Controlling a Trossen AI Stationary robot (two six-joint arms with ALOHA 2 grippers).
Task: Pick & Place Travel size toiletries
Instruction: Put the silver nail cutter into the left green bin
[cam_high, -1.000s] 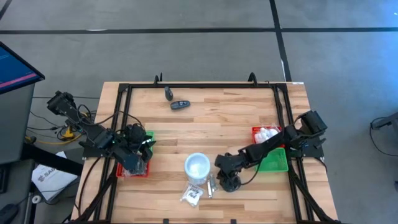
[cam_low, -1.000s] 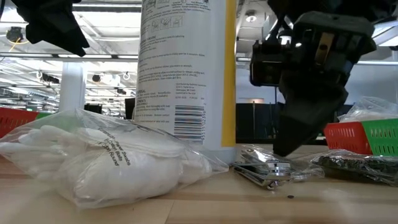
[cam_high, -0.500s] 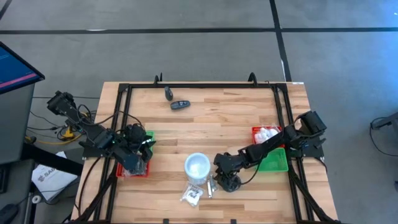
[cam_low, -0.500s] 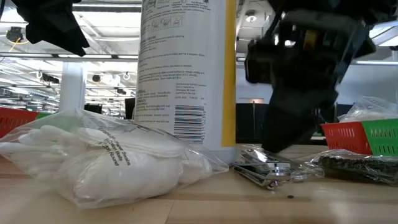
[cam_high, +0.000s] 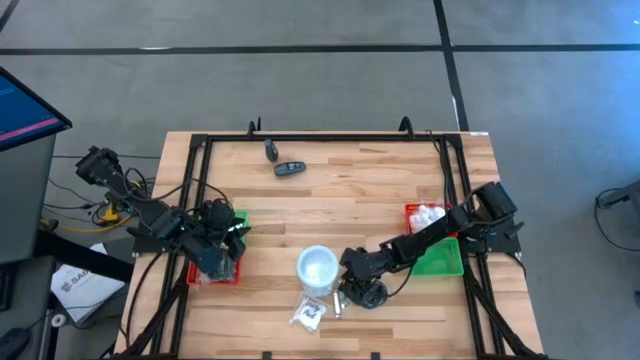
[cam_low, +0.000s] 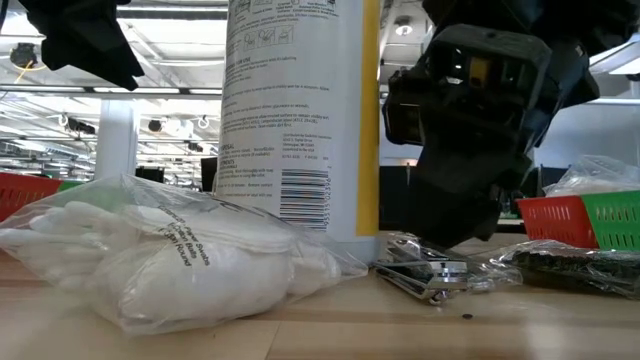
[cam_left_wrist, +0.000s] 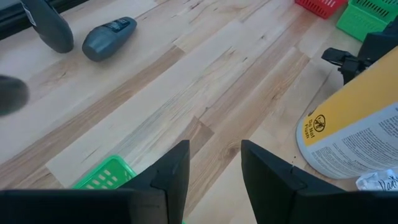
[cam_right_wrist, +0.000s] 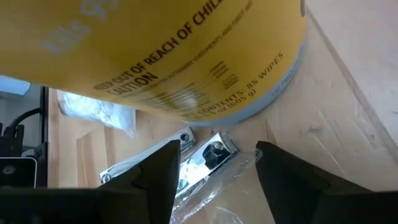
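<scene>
Wooden worktop from above: two dark oblong pieces far back, one wipes canister. The right tool reaches low beside it. Low view: one bagged white toiletry, shiny silvery sticks under that tool. Right wrist view: fingers spread wide, holding nothing. Left tool hangs narrow, empty.

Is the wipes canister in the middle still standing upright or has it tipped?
Upright. The wipes canister stands on its base on the table, label text level in the low view; from above only its round top shows.
</scene>
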